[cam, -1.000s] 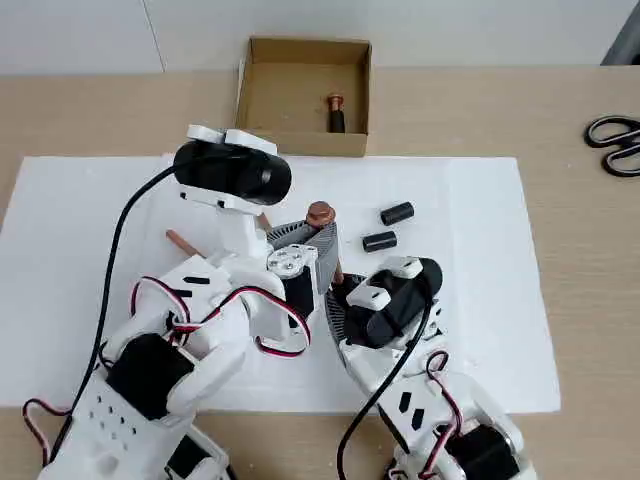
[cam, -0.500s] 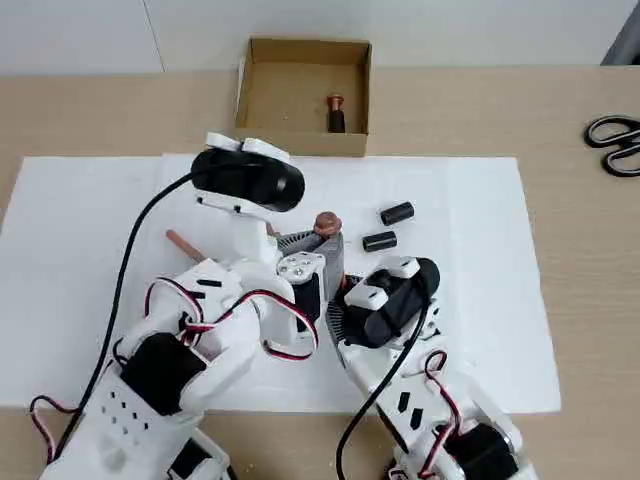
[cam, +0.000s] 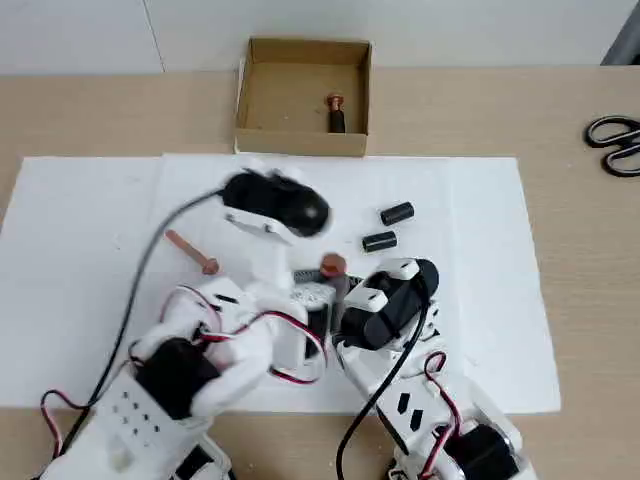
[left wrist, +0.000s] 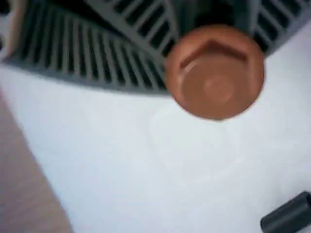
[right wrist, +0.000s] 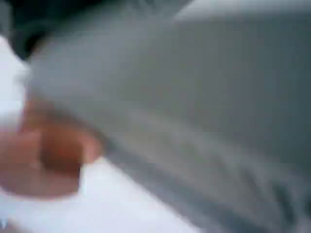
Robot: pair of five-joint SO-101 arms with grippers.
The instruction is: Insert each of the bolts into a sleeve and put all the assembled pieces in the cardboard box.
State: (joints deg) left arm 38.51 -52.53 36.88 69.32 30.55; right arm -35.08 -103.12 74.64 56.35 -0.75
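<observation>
Left-held bolt point(cam: 333, 265) now nearer right arm point(cam: 385, 305)

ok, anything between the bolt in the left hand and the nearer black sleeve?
Nothing visible: bare white sheet lies between the bolt in the left hand and the nearer sleeve. The right arm sits beside that line, not across it.

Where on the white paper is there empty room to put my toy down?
The paper is bare on its right side, between the black sleeves and its right edge, and at its far left, beyond the loose bolt. The middle is crowded: both arms meet there around a second bolt.
</observation>
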